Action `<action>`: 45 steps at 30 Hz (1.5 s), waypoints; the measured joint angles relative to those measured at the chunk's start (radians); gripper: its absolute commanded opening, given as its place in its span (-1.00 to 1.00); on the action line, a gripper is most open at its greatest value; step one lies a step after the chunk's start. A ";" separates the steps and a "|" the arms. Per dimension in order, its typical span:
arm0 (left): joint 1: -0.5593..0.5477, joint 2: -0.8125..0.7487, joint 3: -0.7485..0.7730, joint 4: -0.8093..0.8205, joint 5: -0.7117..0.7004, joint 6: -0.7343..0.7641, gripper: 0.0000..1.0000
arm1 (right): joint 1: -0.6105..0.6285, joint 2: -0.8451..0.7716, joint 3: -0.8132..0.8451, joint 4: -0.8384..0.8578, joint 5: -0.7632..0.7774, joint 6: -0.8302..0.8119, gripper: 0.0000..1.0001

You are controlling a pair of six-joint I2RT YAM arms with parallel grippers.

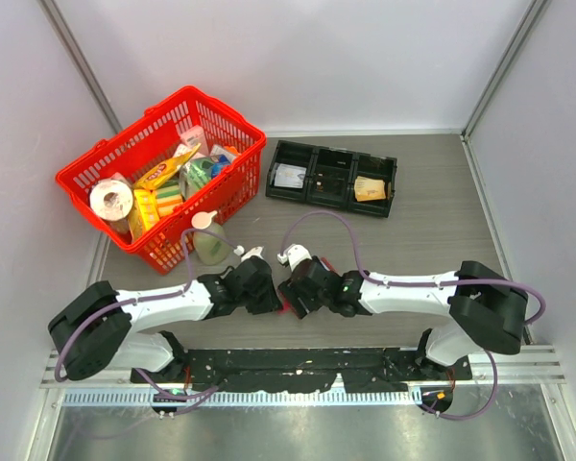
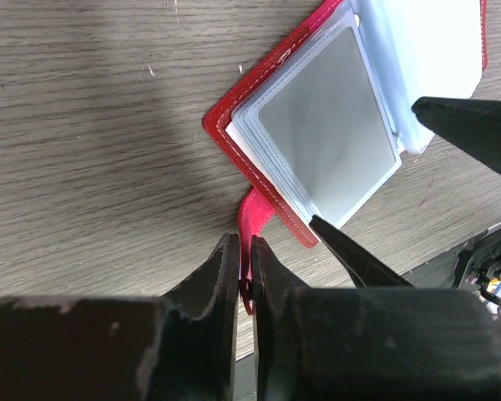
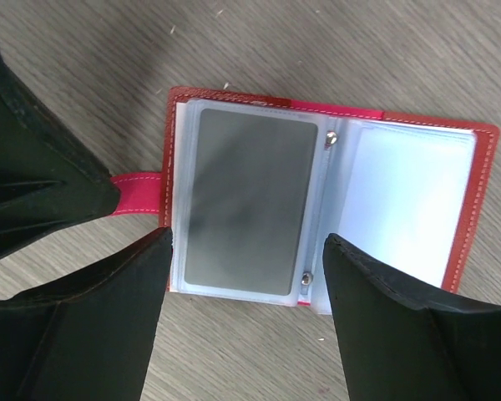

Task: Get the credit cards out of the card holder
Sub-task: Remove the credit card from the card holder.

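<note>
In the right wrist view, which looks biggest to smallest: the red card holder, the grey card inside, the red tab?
1. card holder, open flat.
2. grey card, filling one sleeve.
3. snap tab, partly hidden.
All lie at table level, so nearness hardly matters.

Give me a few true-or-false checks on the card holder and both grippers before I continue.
1. The card holder lies open on the table. True.
2. A grey card sits inside one clear sleeve. True.
3. The left gripper is open, clear of the holder. False: it pinches the snap tab.
4. The right gripper is shut on the card. False: its jaws stand open, one on either side of the card's page.
</note>
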 measured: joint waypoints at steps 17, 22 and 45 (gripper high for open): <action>0.000 0.010 -0.016 0.033 0.011 -0.003 -1.00 | 0.023 0.045 0.049 -0.042 0.071 0.008 0.55; 0.000 0.009 -0.023 0.039 0.011 -0.004 -1.00 | 0.023 0.062 0.052 -0.062 0.098 0.015 0.55; 0.000 -0.018 -0.027 0.024 0.010 0.008 -1.00 | 0.026 -0.006 0.119 -0.188 0.238 0.016 0.46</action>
